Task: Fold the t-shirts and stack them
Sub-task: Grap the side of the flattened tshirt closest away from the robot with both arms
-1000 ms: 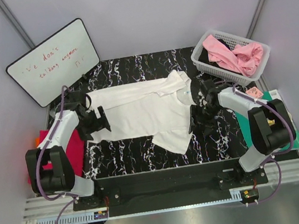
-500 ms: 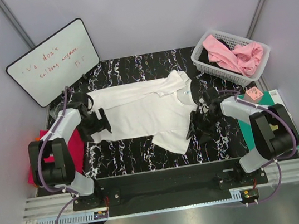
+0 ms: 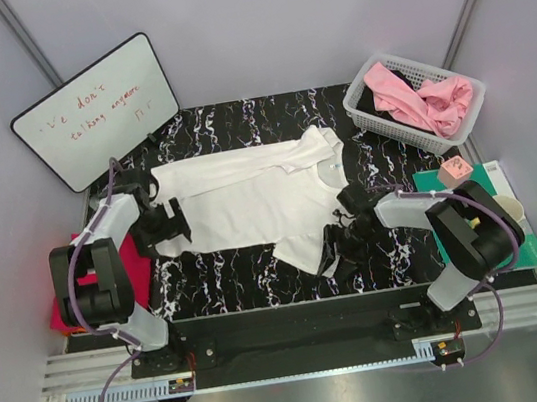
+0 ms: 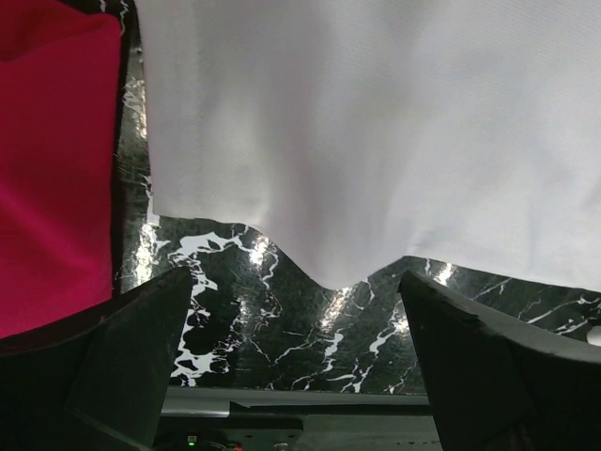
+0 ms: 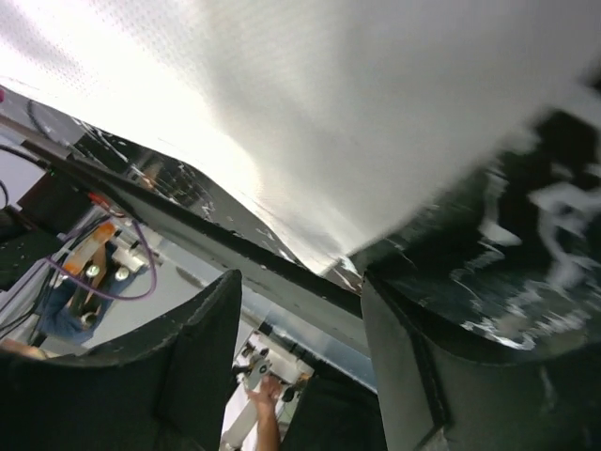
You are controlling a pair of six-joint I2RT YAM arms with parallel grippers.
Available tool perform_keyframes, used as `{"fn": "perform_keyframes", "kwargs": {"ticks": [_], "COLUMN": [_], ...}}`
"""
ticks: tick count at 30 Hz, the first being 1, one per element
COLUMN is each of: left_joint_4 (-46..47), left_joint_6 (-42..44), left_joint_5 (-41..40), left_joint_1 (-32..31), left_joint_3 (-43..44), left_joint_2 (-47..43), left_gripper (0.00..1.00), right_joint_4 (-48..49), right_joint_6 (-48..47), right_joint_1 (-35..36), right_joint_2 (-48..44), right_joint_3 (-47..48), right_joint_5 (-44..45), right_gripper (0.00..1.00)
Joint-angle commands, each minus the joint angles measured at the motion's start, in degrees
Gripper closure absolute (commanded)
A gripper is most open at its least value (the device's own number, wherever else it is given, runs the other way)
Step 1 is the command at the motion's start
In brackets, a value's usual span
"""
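— Where's the white collared t-shirt point(image 3: 248, 199)?
— Flat on the marbled table point(image 3: 236, 120). Left gripper point(image 3: 169, 225) at its 9 o'clock, right gripper point(image 3: 335, 248) at 5, both spread, empty. A shallow pinch could let the hem slip and skew the fold.

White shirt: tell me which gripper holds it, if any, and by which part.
Nothing is held. The left gripper is open short of the hem of the white shirt; the right gripper is open at its near sleeve's edge.
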Motion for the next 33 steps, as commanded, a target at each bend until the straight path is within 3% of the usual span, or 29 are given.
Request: {"fn": "perform_keyframes", "kwargs": {"ticks": [1,6,16,17,18,20,21,23,28,29,31,32,33], "left_joint_4": [0.63,0.37,0.72,0.89,1.07,1.51,1.60,1.60,0.64,0.20,-0.42,-0.60,-0.69], "left_joint_6": [1.87,2.31,2.49,2.49,2.58,2.40,2.31,2.14,2.92,2.93,2.75,2.67,2.66], "left_joint_5": [-1.81,-2.60,-1.99,-1.90,-1.64,-1.72,-1.98,-2.07,-1.81,-1.55,0.82,0.91,0.39], "left_joint_1": [1.27,2.24,2.24,2.24,2.24,2.24,2.24,2.24,2.24,2.33,2.15,2.15,2.15], "left_joint_3": [0.63,1.34,2.04,1.95,2.04,2.39,2.56,2.83,3.01,3.01,2.39,2.13,1.43], "left_joint_2": [1.93,2.64,6.32,6.77,7.47,9.40,9.93,10.47,5.82,5.11,3.36,2.65,1.69], "left_gripper": [0.01,0.01,0.02,0.09,0.30,0.59,0.94,1.00,1.00,0.94,0.47,0.13,0.03], "right_joint_4": [7.07,7.60,3.83,3.21,2.42,1.19,-0.12,-1.45,-7.60,-8.48,-10.42,-10.94,-11.73], "right_joint_6": [3.55,4.26,2.06,1.80,1.45,1.01,0.66,0.13,-2.68,-3.03,-4.09,-4.53,-5.05], "right_joint_1": [3.45,5.12,5.47,5.39,5.38,5.47,5.47,5.47,5.47,5.39,5.39,5.47,5.47], "right_joint_2": [5.84,8.57,9.98,10.07,9.81,9.19,8.93,8.22,6.82,6.64,6.03,5.94,5.85], "right_joint_3": [0.74,2.15,8.12,8.65,9.09,10.67,11.28,13.04,17.00,17.53,18.23,18.41,18.76], "right_joint_5": [2.11,3.25,5.09,5.27,5.36,6.06,6.41,6.77,9.83,10.45,11.86,12.30,12.65], "right_gripper": [0.40,0.50,0.93,0.96,0.97,0.98,0.98,0.98,1.00,1.00,1.00,1.00,1.00]}}
